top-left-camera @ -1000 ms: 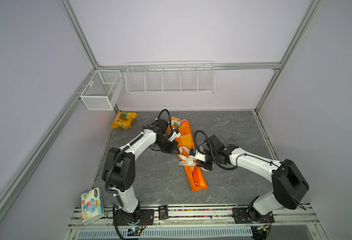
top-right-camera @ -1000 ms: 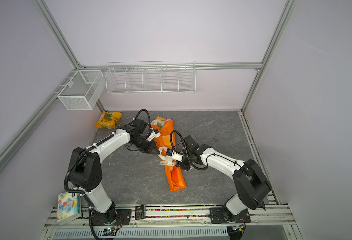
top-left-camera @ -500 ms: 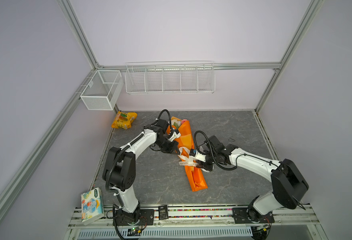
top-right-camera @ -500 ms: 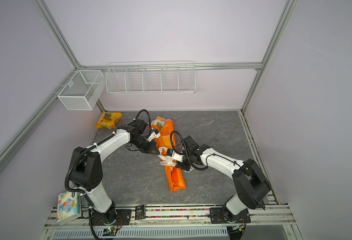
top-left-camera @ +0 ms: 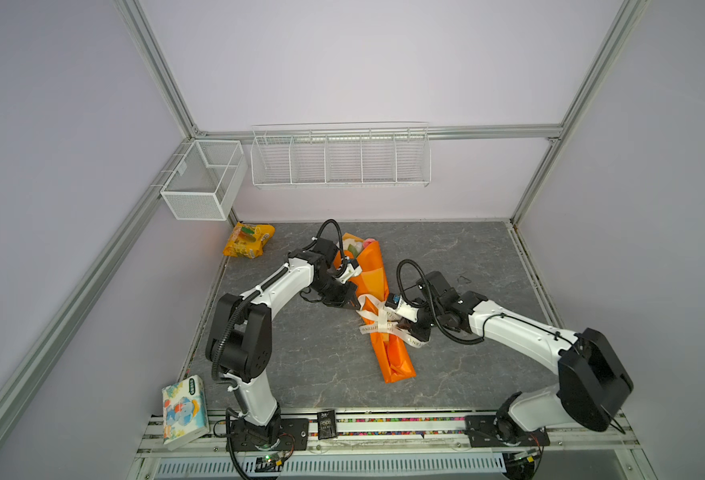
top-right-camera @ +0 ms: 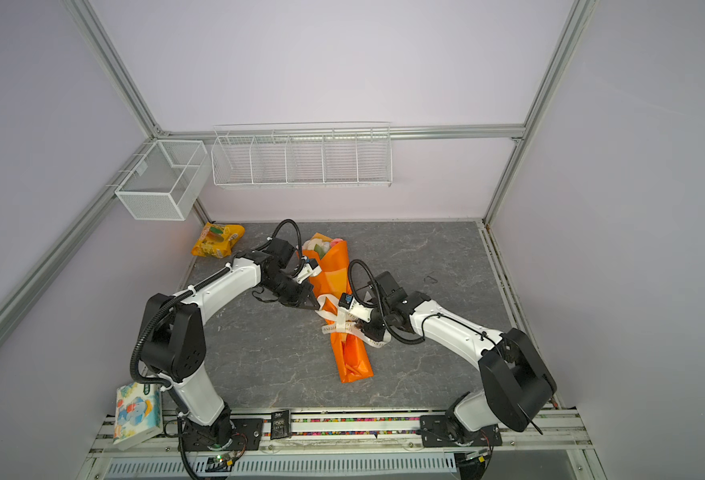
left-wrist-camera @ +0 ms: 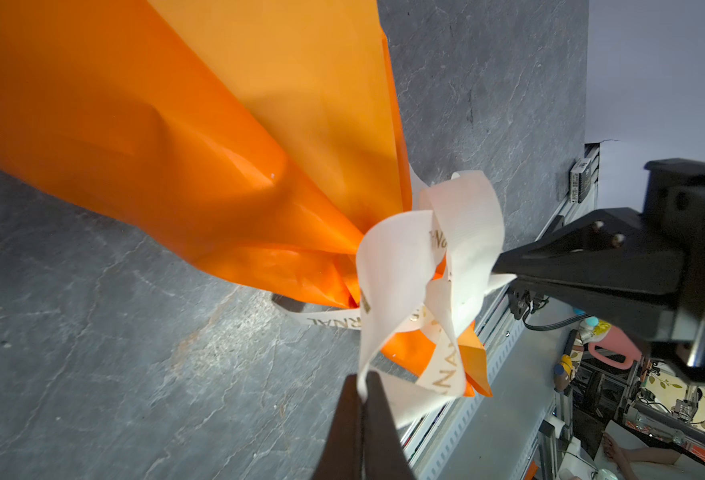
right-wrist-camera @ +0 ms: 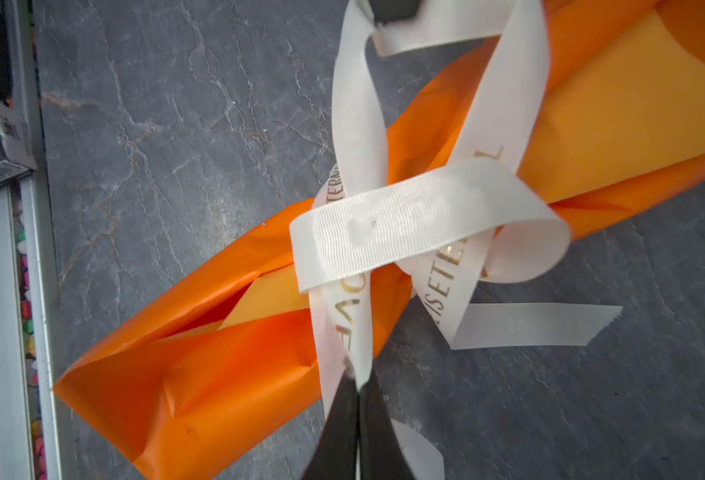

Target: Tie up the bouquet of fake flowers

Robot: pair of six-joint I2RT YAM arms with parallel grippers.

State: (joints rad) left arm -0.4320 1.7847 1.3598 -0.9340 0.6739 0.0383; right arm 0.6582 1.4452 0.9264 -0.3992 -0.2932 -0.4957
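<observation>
- The left tool has its black jaws pressed together, pinching a strand of cream ribbon at its tips.
- The right tool is likewise pressed together, pinching another strand of the same ribbon, which carries gold lettering.
- In both top views the left tool sits just left of the ribbon, and the right tool sits just right of it.
- The ribbon is looped loosely around the middle of the bouquet of fake flowers. One loop lies across the top and one cut end lies flat on the worktop.
- The bouquet lies flat in the middle of the grey, stone-patterned worktop. Its orange paper wrap runs from far to near and angles slightly right towards the near edge.
- Pale flower heads show at the far end, and the folded end of the wrap points to the near edge.
- Compared with a second ago, the left arm and the bouquet sit in practically the same places, but the right arm has shifted right and the ribbon by it has moved.
- A yellow-orange snack packet lies at the far left corner, well apart from the bouquet.
- A printed tissue pack rests at the near left, beside the left arm's base.
- One white wire basket hangs on the far wall and another on the left wall.
</observation>
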